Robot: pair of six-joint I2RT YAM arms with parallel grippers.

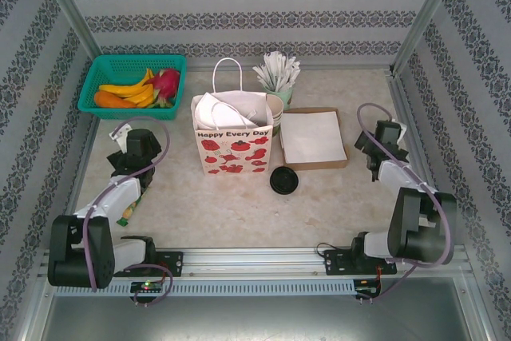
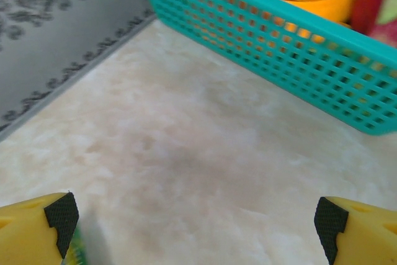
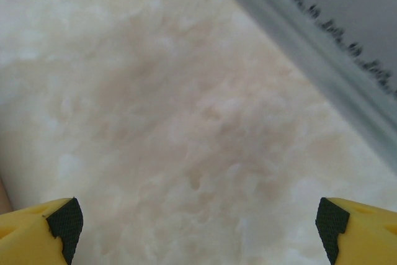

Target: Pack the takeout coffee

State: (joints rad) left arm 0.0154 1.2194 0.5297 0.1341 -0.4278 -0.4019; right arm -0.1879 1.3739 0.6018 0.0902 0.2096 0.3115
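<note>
I am holding my left hand (image 2: 192,224) and right hand (image 3: 198,224) wide, empty; the round black plastic lid (image 1: 284,180) is lying on the pale worktop (image 1: 239,213), nothing seemingly packed.

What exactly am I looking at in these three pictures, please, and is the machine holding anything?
This is a pair of robot arms bolted to the near edge of a pale marbled table. The overhead picture looks down from above and behind them. The other two pictures come from a small camera on each wrist, so the yellow tips at the bottom are that arm's own fingers. The left arm's fingers stand wide open near a teal plastic mesh basket of fruit. The right arm's fingers stand open over bare table beside the wall. Neither arm holds anything. On the table stand a red-and-white paper bag, a cup of white wrapped straws, a brown tray with a white sheet on it, and a round black plastic lid.
</note>
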